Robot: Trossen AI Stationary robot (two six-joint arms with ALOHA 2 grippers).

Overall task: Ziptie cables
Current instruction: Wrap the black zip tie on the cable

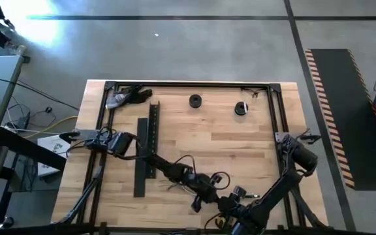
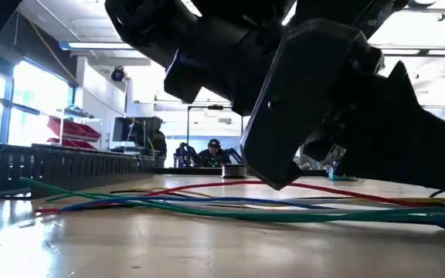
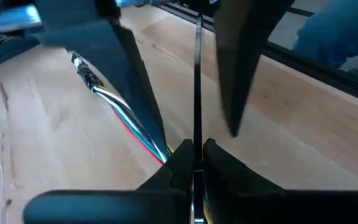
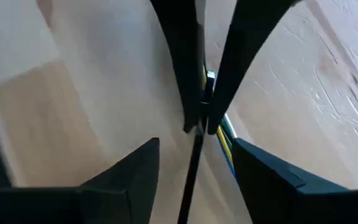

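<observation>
While both claws meet low in the frame, left claw [image 3: 192, 155] pinching the zip tie [image 3: 197, 81] over the cables [image 2: 230, 205] and right claw [image 4: 194, 165] wide, threading seems underway; tightening comes next.

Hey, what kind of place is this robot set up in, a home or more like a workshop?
Probably a workshop or lab. The wooden table stands on bare concrete beside hazard-striped floor marking, and the low view shows red storage bins and people at benches.
</observation>
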